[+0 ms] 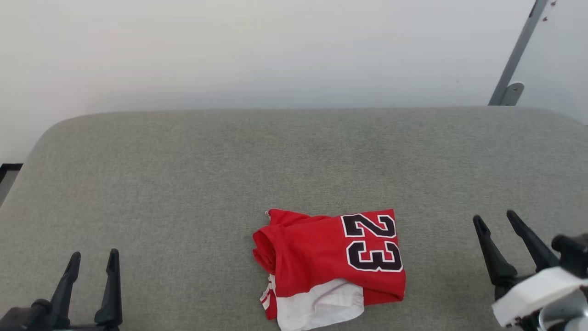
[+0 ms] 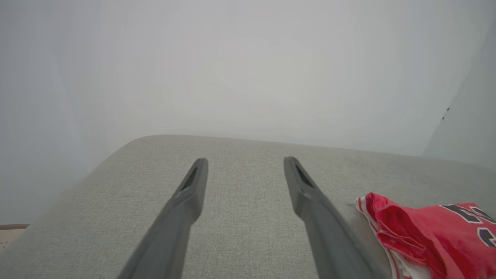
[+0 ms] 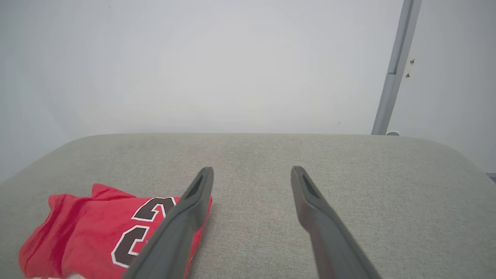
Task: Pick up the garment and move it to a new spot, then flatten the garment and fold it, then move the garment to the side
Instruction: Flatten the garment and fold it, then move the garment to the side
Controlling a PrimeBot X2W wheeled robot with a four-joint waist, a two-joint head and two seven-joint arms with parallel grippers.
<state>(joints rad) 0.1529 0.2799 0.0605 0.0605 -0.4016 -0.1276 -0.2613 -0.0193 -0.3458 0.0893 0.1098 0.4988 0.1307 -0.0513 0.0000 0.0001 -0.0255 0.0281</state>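
1. Now, the garment (image 1: 328, 266) lies as a loose doubled-over bundle at the near edge of the surface (image 1: 229, 161), about midway along it. The "23" faces up and a white sleeve pokes out toward me.
2. The left gripper (image 1: 94, 253) sits by the near-left corner and the right gripper (image 1: 495, 217) toward the near-right. Both have fingers spread, hold nothing, and are well apart from the cloth.
3. My judgement: this fits either a rumpled heap waiting to be lifted or a rough fold already set down. I cannot tell which, so I commit to no move.
4. Handling note: any grip should bite through all layers at the thick rolled left edge. A single-layer pinch would likely let the bundle unravel.
5. View comparison:
   - The head view gives the whole outline and the gaps to both grippers.
   - The left wrist view adds the striped trim and the thickness of the rolled edge, seen side-on.
   - The right wrist view shows the flat right edge partly behind one finger, plus a grey post (image 3: 395, 66) beyond the far edge.
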